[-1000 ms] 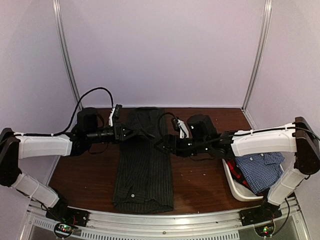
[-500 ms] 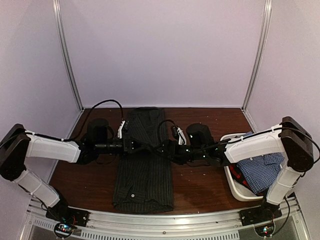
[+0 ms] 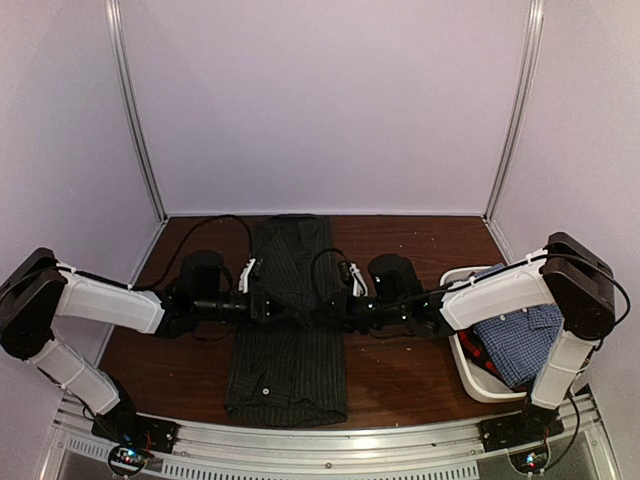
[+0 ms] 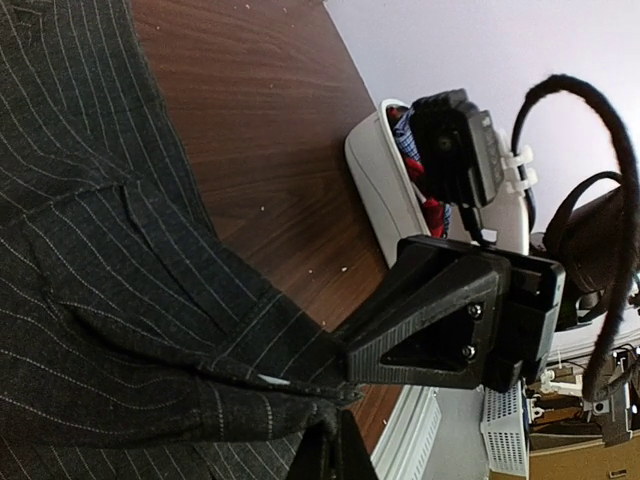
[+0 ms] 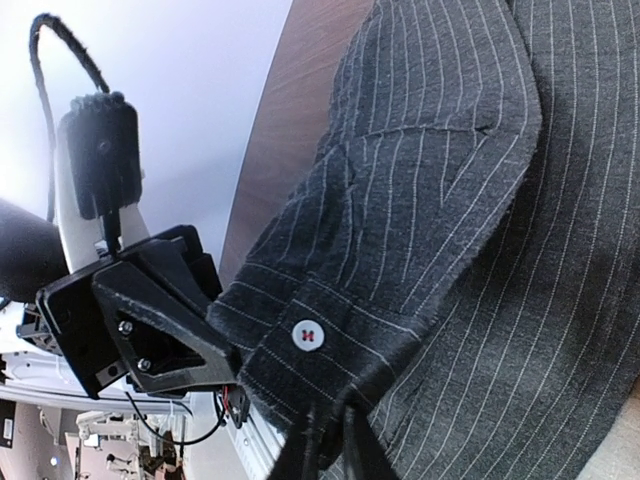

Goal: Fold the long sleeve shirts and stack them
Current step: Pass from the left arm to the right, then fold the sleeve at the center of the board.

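Note:
The black pinstriped long sleeve shirt [image 3: 290, 370] lies lengthwise down the middle of the table, folded into a narrow strip. Over its middle my left gripper [image 3: 289, 306] and right gripper [image 3: 321, 312] meet tip to tip. The left gripper [image 4: 335, 428] is shut on a raised fold of the pinstriped sleeve [image 4: 200, 390]. Just beside it, the right gripper [image 5: 336, 422] is shut on the cuff, below its white button [image 5: 308, 335]. A blue-white check shirt [image 3: 517, 340] and a red-and-dark one [image 3: 469, 341] lie in the tub.
A white plastic tub [image 3: 473, 377] stands at the right near edge, close to the right arm's base. Bare brown tabletop [image 3: 390, 370] lies on both sides of the black shirt. White walls and metal posts [image 3: 135, 120] enclose the table.
Both arms have drawn nearer and closer together over the shirt's middle. The right gripper, open a moment ago, has closed on the cuff. The left has stayed shut.

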You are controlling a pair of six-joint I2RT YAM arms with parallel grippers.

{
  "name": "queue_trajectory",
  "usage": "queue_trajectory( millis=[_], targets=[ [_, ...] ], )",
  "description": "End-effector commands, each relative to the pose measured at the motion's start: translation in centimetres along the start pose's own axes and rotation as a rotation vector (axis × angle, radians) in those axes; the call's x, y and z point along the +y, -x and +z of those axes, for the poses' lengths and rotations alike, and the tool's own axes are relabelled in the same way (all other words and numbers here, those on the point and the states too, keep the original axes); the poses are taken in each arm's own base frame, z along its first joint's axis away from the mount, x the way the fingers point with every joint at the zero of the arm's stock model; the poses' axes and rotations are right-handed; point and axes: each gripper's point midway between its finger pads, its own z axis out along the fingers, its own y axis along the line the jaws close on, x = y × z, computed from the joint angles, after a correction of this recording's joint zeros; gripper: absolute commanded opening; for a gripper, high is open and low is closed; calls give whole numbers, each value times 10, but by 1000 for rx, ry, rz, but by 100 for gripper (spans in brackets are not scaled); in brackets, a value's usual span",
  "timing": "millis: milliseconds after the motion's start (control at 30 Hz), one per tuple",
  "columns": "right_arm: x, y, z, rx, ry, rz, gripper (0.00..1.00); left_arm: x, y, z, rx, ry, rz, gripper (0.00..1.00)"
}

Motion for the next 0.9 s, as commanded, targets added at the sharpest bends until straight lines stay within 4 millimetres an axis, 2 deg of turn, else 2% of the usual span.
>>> queue_trajectory(
  millis=[0,33,67,200,300,433,533,633,867],
  targets=[
    [-3,-2,1,18,-11,-34,1,6,-6,-4,10,41,20,0],
    [-4,-3,1,26,-17,-42,0,8,-8,-5,15,56,22,0],
    [-5,-5,1,34,-25,-51,0,10,-8,-6,20,76,23,6],
    [-5,-15,3,87,-57,-106,0,16,-11,-17,31,149,35,38],
    [-2,-27,4,133,-102,-173,0,15,-5,-27,15,207,62,47],
    [2,-37,1,152,-174,-251,0,23,7,-38,-11,322,72,50],
    [8,-38,-6,142,-198,-274,0,39,16,-44,-14,434,61,50],
    [10,-42,-16,146,-223,-284,0,57,36,-51,-46,520,47,50],
    [6,-63,-29,181,-256,-290,0,84,100,-50,-112,534,46,49]
  ],
)
